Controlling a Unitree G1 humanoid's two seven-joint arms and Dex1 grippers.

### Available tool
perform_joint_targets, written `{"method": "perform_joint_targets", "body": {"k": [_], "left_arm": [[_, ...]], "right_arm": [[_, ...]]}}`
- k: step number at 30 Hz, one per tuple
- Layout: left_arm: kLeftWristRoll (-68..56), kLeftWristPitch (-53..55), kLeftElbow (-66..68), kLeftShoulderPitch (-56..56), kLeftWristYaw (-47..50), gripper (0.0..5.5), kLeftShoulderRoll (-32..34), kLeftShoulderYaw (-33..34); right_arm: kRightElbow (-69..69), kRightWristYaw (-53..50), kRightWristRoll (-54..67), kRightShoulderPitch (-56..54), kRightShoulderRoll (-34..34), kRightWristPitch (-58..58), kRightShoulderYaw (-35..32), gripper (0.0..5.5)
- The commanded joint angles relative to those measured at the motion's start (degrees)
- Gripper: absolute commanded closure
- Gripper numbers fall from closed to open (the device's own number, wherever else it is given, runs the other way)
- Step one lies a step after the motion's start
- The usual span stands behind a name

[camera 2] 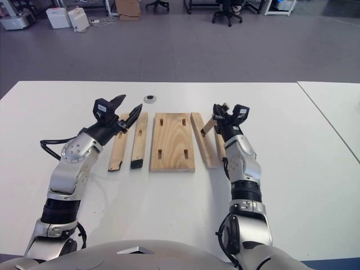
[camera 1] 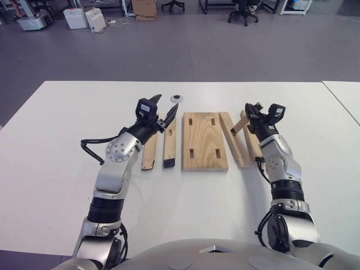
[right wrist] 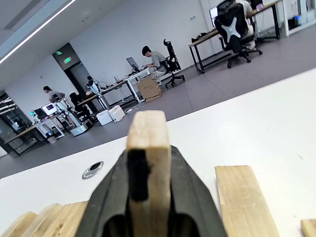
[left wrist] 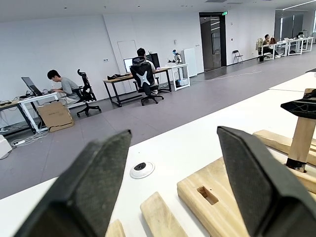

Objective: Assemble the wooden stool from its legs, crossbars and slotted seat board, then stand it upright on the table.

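Legible text: none. Green sign (left wrist: 224, 13) over the dark doorway (left wrist: 213, 44) on the far wall of the room, lettering too small to make out. Small white sticker (camera 1: 145, 107) on the black housing just behind the left gripper (camera 1: 166, 107), printed, but the print cannot be read from here.
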Motion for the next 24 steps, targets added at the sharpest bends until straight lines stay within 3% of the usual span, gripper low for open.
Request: {"method": "perform_joint_targets", "body": {"k": [1,8,11,13,16,24], "left_arm": [[0.3,1.2,-0.5,0.5,-0.1,2.34,1.1,0.2],[0.3,1.8,-0.3,0.1,-0.1,2.34,1.8,0.6],[0.5,2.1,-0.6,0.4,0.3,2.34,1.8,0.6],[0.7,2.1,-0.7,0.6,0.5,2.34,1.8,0.6],[0.9,2.1,-1.1,0.9,1.0,2.34,1.7,0.9],[1.1,2.6,-2.6,2.3,2.9,2.34,1.1,0.7]], "right_arm": [[6.4,4.5,-9.7,5.2,-4.7,-7.8,5.4,5.10],[21.8,11.9,-15.6,7.0,-8.8,-21.7,9.7,5.10],[17.2,12.9,-12.6,5.7,-9.0,-21.6,8.6,5.10],[12.5,13.3,-10.7,4.7,-9.2,-19.4,7.8,4.66],[4.8,12.8,-9.0,4.9,-10.0,-13.2,6.9,4.13],[-22.9,11.7,-8.3,18.7,-17.6,18.6,10.2,2.52]]}}
